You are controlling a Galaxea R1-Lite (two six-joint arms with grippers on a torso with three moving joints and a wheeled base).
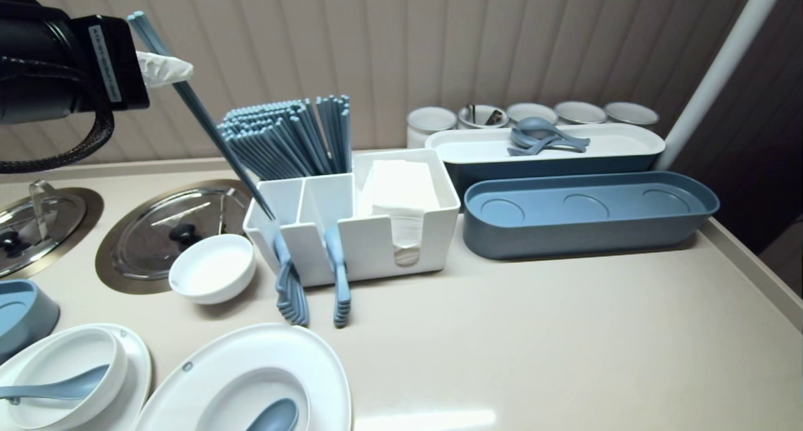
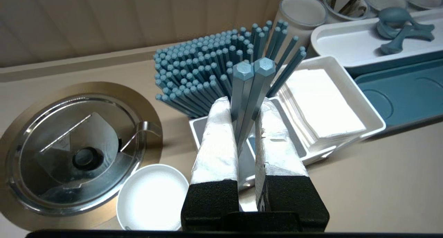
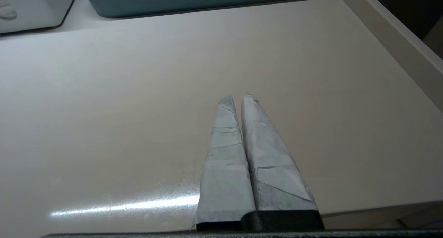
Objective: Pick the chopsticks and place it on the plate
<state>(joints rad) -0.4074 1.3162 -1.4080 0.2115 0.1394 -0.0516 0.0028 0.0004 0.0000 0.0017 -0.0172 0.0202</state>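
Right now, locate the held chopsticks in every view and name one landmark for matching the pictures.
Head view: upper left, the chopsticks slant from the left gripper down to the white caddy.
Left wrist view: centre, clamped between the taped fingers, hexagonal ends facing the camera.
Right wrist view: not in it; only the shut right gripper above the counter.
Shared landmark: the blue tray, right of the caddy, appears in all three.
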